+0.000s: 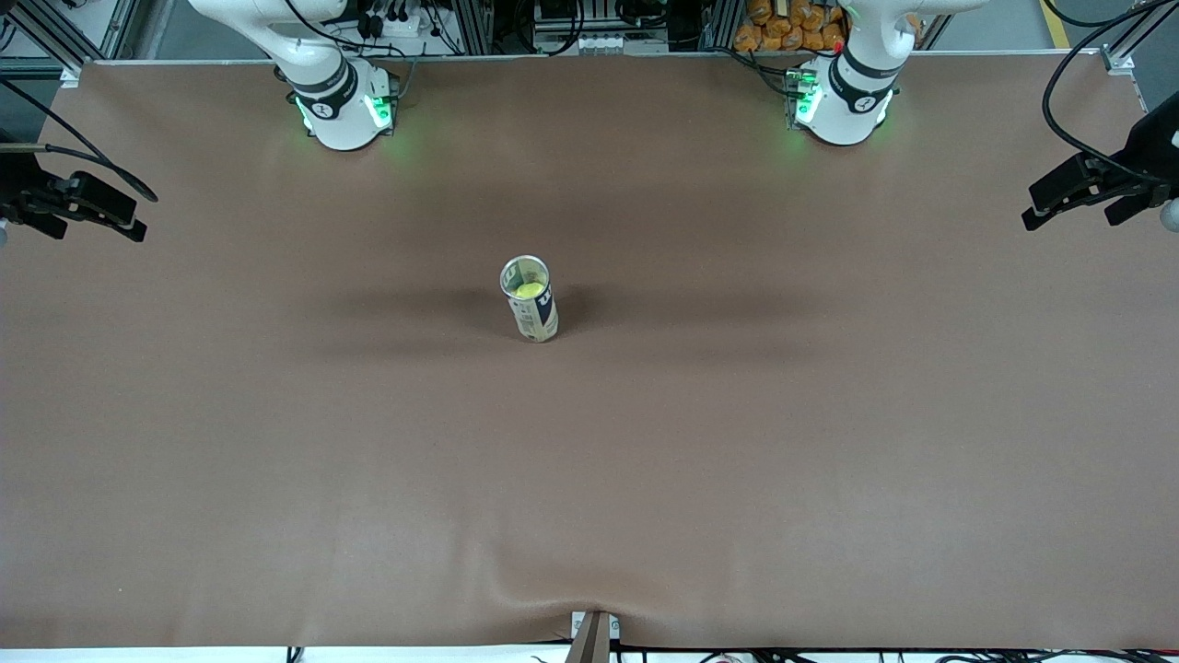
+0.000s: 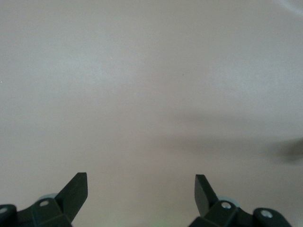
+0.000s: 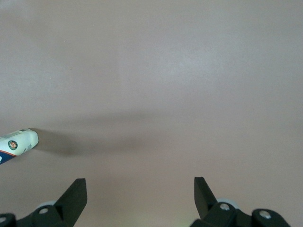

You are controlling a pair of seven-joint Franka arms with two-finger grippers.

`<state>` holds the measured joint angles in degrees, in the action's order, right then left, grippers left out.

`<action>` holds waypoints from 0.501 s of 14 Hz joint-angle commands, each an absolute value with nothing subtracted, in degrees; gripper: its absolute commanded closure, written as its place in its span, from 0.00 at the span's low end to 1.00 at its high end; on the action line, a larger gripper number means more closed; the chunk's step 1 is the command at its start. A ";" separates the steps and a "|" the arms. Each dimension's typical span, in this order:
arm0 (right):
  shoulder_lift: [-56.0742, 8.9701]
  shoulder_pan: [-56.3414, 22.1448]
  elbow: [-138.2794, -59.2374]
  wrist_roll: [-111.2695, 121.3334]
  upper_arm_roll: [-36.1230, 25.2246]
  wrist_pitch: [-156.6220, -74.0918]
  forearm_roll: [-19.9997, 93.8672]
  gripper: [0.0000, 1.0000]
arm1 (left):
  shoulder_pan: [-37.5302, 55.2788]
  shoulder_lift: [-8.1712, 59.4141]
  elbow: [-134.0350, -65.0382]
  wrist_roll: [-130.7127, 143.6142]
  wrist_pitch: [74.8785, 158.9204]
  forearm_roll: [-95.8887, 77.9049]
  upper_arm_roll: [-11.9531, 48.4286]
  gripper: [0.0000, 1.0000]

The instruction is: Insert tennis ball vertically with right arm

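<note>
Mid-table: can upright, ball inside | R-wrist: prob. can base

High front camera; both wrist cameras over table

My two white arms wear black joint bands, glow green at the bases, and end in black claws.

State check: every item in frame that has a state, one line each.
tennis ball can: upright mid-table, lid off
tennis ball: inside the can, visible through the open top
right gripper: open, empty, over bare table at its arm's end
left gripper: open, empty, over bare table at its arm's end
</note>
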<state>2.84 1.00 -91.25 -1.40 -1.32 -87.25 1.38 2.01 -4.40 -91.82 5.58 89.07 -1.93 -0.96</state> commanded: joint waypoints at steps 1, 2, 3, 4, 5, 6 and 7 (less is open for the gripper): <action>3.25 0.79 -90.88 -1.32 -1.41 -86.84 0.79 0.00 | 1.93 -4.40 -91.49 4.66 89.12 -1.76 -0.88 0.00; 3.25 0.79 -90.88 -1.32 -1.41 -86.75 0.79 0.00 | 1.93 -4.39 -91.49 4.75 89.12 -1.76 -0.79 0.00; 3.34 0.70 -90.88 -1.32 -1.41 -86.66 0.79 0.00 | 1.93 -4.39 -91.58 4.66 89.03 -1.76 -0.79 0.00; 3.34 0.70 -90.88 -1.32 -1.41 -86.57 0.79 0.00 | 1.93 -4.39 -91.58 4.66 89.03 -1.84 -0.88 0.00; 3.34 0.70 -90.88 -1.32 -1.41 -86.57 0.79 0.00 | 1.93 -4.39 -91.58 4.66 89.03 -1.85 -0.88 0.00; 3.25 0.70 -90.88 -1.32 -1.41 -86.57 0.79 0.00 | 1.93 -4.39 -91.58 4.66 88.95 -1.85 -0.88 0.00; 3.25 0.70 -90.88 -1.32 -1.41 -86.66 0.79 0.00 | 1.93 -4.39 -91.58 4.66 88.95 -1.85 -0.88 0.00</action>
<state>2.84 1.00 -91.18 -1.40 -1.32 -87.15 1.38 2.01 -4.34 -91.82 5.57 89.07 -1.93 -0.92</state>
